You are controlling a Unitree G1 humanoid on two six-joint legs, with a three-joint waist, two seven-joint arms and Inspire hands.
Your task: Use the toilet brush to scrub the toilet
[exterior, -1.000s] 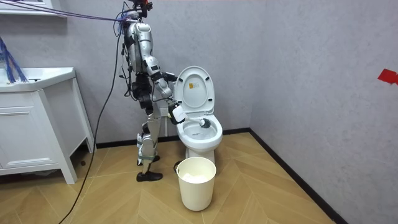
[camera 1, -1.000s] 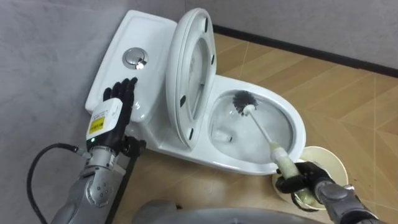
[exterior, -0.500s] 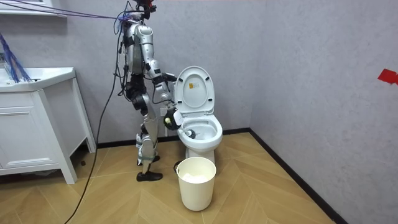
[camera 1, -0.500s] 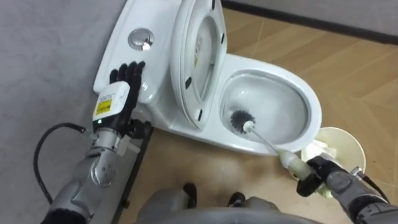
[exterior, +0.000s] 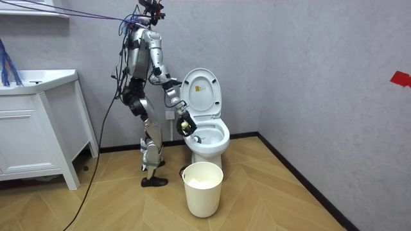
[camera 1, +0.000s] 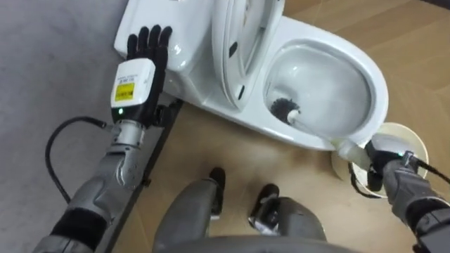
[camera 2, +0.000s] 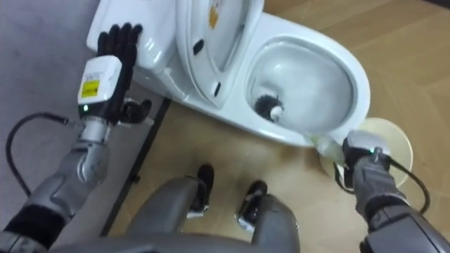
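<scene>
Grey wall (exterior: 308, 51), herringbone wood floor (exterior: 270, 192)

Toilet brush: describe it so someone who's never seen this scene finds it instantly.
Find the white toilet, lid raised. In its bowl, near side, is the toilet brush: a dark round bristle head on a thin white stick slanting over the rim into the robot's right hand. Nothing else in the white bowl is dark.
</scene>
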